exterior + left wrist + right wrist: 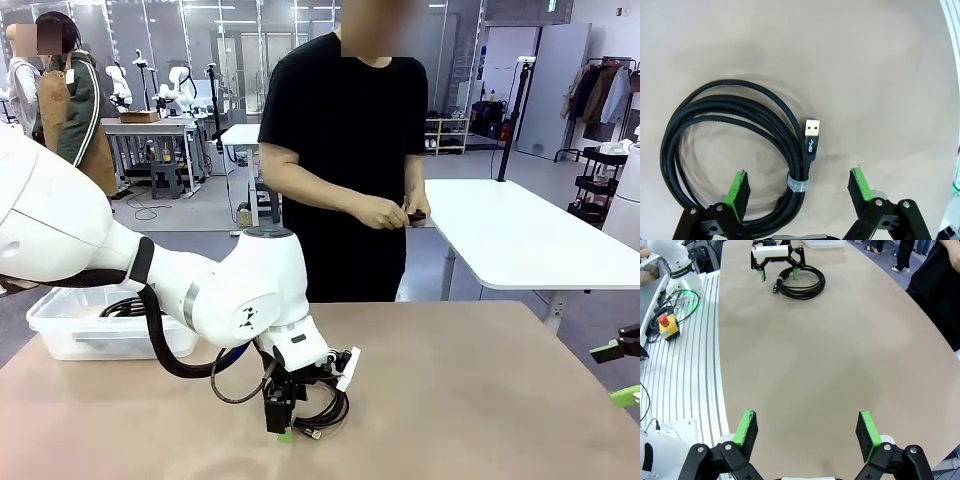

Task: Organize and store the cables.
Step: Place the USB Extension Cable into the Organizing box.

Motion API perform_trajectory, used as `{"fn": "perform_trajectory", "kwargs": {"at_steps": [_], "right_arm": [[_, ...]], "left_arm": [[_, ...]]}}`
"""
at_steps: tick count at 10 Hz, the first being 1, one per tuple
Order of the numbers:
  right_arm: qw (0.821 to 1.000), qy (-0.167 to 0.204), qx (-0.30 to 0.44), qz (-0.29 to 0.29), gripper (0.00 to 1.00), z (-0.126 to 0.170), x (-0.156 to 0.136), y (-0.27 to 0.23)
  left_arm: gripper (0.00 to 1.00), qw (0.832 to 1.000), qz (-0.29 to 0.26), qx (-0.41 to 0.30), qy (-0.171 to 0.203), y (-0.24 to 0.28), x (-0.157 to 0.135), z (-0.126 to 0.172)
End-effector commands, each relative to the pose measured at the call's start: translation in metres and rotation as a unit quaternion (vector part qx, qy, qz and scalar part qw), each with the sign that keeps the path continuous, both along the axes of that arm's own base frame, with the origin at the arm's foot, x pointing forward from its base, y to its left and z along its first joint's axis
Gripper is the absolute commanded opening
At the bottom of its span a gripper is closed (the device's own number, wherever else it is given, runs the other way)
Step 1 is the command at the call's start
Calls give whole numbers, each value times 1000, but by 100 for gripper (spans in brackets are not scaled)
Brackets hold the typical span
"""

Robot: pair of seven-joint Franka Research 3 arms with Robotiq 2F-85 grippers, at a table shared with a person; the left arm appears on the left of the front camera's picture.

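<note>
**Tan table, one coil under open jaws**

A tan table (480, 380) runs across the room to a person (345, 130) in black standing at its far edge, both hands (385, 212) closed on a small dark item; a clear bin (60, 330) sits at the table's left end. The white left arm (230, 290) bends down mid-table; its left gripper (800, 181) is spread wide and grips nothing, one finger inside the loop of the cable (730, 125) and the other outside, the bundled strands between them. The coil lies flat on the table; its USB plug (812, 131) points away from the wrist; a pale tie band (798, 184) wraps the strands. The right gripper (807, 427) hangs over bare table well apart from the coil, jaws wide, holding nothing.
</note>
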State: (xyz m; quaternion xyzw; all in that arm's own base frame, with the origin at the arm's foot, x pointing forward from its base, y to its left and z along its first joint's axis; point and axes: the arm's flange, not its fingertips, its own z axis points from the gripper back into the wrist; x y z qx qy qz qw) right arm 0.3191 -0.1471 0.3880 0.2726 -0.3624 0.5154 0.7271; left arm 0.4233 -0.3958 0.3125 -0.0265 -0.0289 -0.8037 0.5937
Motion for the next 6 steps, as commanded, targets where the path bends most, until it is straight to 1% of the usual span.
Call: {"fn": "perform_trajectory", "kwargs": {"at_steps": [1,2,3,4,5,6], "right_arm": [[1000,-1,7,-6,100,3,1,2],[1000,-1,7,-6,100,3,1,2],[1000,-1,7,-6,100,3,1,2],[1000,-1,7,-6,100,3,1,2],[1000,-1,7,-6,100,3,1,2],[1000,-1,7,-6,100,3,1,2]], "left_arm": [[100,1000,8,20,10,-3,2,3],[74,1000,4,27,11,-3,1,2],[40,1000,5,29,11,-4,2,1],[15,999,6,34,11,-4,2,1],[0,999,4,35,10,-4,1,1],[24,999,4,32,10,-4,1,1]]}}
